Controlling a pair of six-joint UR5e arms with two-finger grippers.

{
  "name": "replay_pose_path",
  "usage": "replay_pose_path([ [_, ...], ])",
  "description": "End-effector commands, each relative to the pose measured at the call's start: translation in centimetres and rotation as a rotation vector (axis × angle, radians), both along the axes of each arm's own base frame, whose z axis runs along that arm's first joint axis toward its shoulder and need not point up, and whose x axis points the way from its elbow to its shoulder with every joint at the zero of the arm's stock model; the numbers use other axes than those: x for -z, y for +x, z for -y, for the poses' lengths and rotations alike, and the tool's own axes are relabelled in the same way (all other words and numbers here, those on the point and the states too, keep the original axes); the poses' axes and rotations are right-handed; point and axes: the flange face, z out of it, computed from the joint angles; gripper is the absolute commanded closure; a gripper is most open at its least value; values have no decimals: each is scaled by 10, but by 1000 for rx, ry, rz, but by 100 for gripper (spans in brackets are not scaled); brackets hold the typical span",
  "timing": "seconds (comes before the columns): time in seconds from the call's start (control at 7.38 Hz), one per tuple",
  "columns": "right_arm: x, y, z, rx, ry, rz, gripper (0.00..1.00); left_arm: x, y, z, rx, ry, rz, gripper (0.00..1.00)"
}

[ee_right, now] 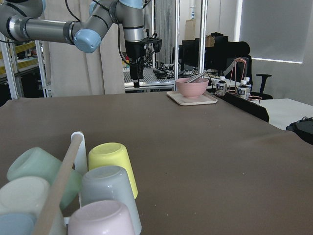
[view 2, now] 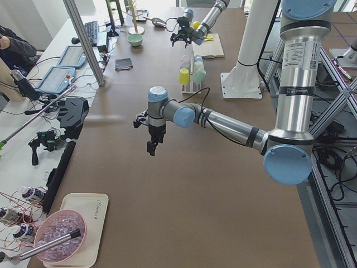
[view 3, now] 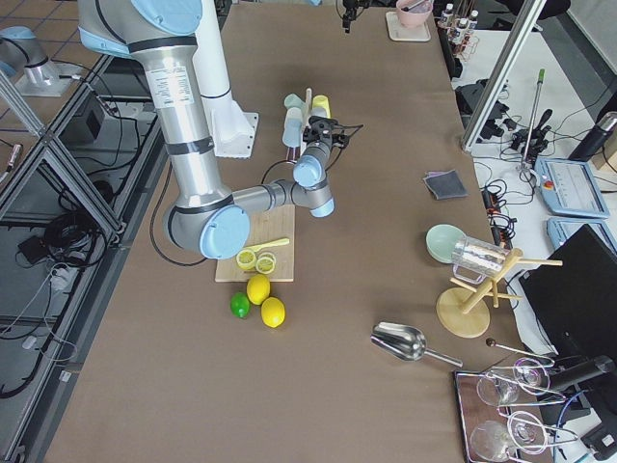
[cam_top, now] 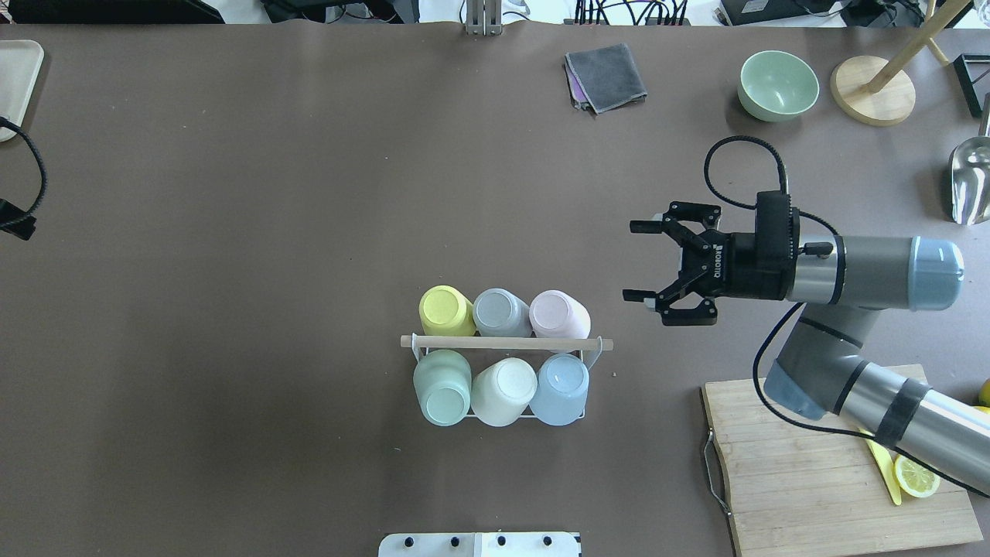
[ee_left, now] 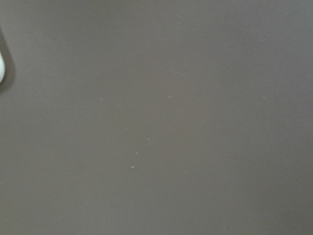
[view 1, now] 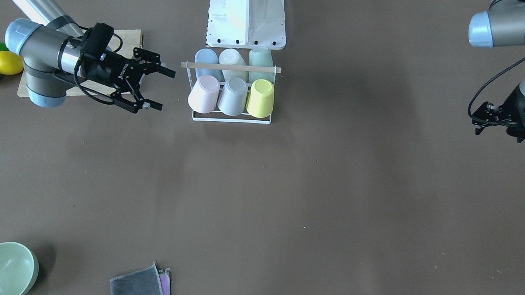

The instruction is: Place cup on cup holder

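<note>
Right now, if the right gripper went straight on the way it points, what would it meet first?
Probably the pink cup on the holder; the right gripper is open and could just miss it; depth unclear.

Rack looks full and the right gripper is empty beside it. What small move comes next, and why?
Probably draw the right gripper back from the cup holder, clear of the pink cup nearest it. Its jaws stand open and empty, six cups sit upside down on the holder, and no loose cup shows on the table.
</note>
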Motion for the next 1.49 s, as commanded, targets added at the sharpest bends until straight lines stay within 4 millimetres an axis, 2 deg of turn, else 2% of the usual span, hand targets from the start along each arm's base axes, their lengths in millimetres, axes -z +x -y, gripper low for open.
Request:
replay_pose_path([
  [0.0,-36,64,30,110,-65,-200,0,-35,-78,-22,109,-195,-196,1],
  [0.14,-55,86,35,141,-129,-267,0,-57,-114,-42,167,-265,-296,1],
  [0.27,-77,112,42,170,-225,-337,0,-73,-156,-61,261,-288,-302,1],
  [0.41,-99,139,50,182,-368,-392,0,-82,-168,-70,290,-303,-302,1],
  [0.54,-112,166,63,159,-503,-423,0,-84,-168,-70,291,-306,-300,1],
  [0.95,-165,266,96,10,-934,-483,0,-76,-168,-68,275,-264,-304,1],
  [1.36,-209,338,119,-131,-1315,-520,0,-77,-168,-68,232,-226,-299,1],
])
